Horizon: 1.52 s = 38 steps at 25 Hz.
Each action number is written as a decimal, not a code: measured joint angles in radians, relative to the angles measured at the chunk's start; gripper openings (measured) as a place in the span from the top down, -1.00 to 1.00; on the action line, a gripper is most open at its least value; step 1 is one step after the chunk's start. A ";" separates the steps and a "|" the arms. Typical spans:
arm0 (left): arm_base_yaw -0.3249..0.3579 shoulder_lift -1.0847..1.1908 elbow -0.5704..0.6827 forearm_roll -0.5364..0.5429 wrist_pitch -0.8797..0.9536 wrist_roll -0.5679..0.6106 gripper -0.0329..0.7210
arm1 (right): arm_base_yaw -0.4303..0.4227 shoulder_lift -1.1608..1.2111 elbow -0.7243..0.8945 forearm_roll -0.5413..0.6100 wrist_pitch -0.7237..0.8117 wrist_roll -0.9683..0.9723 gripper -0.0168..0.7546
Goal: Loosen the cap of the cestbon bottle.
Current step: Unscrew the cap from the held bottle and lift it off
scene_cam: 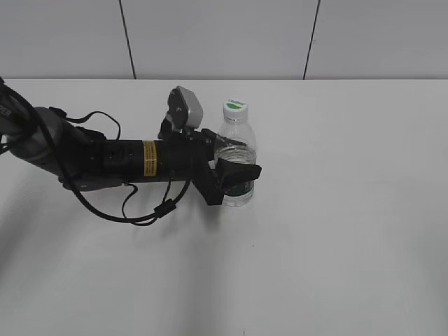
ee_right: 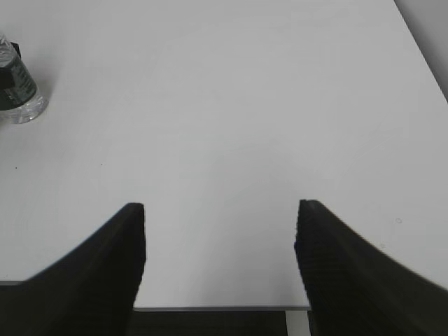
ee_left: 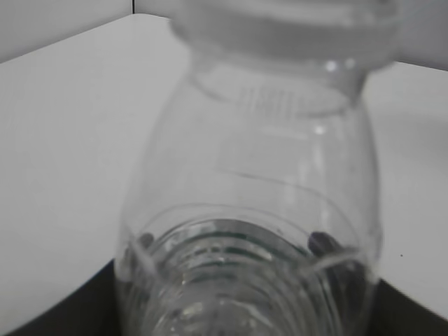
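Note:
The cestbon bottle stands upright on the white table, clear and ribbed, with a dark green label band. Its white cap with a green mark is on top. My left gripper reaches in from the left and is shut on the bottle's body, one black finger behind it and one in front. In the left wrist view the bottle fills the frame, with the cap's rim blurred at the top. My right gripper is open and empty above the table's near edge. The bottle shows far to its upper left.
The white table stretches to a pale panelled wall at the back. The left arm and its black cable lie low across the table's left half. The right wrist view shows the table's front edge.

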 joint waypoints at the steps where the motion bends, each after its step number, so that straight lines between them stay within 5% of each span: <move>1: 0.000 0.000 0.000 0.000 0.000 0.000 -0.15 | 0.000 0.000 0.000 0.000 0.000 0.000 -0.39; 11: 0.000 0.000 0.000 0.000 0.000 0.000 -0.15 | 0.000 0.020 -0.002 0.069 0.001 0.000 -0.39; 27: 0.000 0.000 0.000 0.000 -0.001 0.000 -0.15 | 0.000 0.656 -0.221 0.220 -0.012 0.001 -0.39; 38: 0.000 0.000 0.000 0.001 -0.003 0.000 -0.15 | 0.003 1.097 -0.641 0.239 0.112 0.106 -0.39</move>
